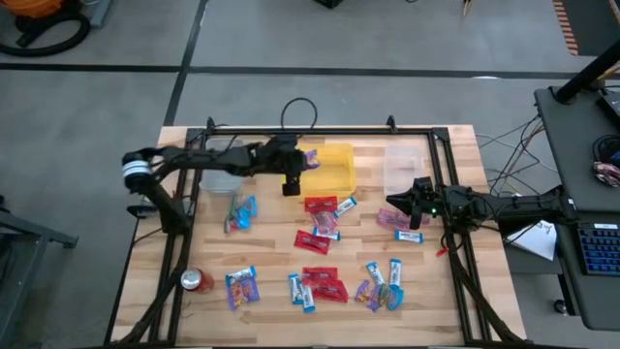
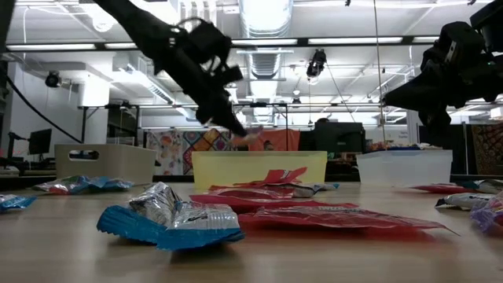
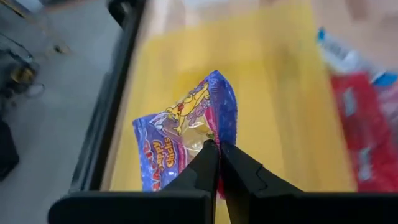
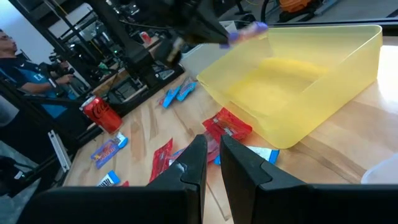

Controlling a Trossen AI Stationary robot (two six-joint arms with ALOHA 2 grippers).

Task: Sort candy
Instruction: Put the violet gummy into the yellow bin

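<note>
Candy [image 1: 320,254] lies scattered over the wooden surface [image 1: 271,305] beside a red soda can [image 1: 197,281], seen from above. Left wrist view: left pincer [image 3: 219,149] pinching a purple multicolour packet [image 3: 186,127] above the yellow bin [image 3: 280,87]. Right wrist view: right pincer [image 4: 211,149] slightly spread, holding nothing.

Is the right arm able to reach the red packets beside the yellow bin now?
Probably yes. The right gripper hovers empty beside the candy spread; the red packets lie uncovered on the table, while the left gripper holds a purple packet over the yellow bin.
</note>
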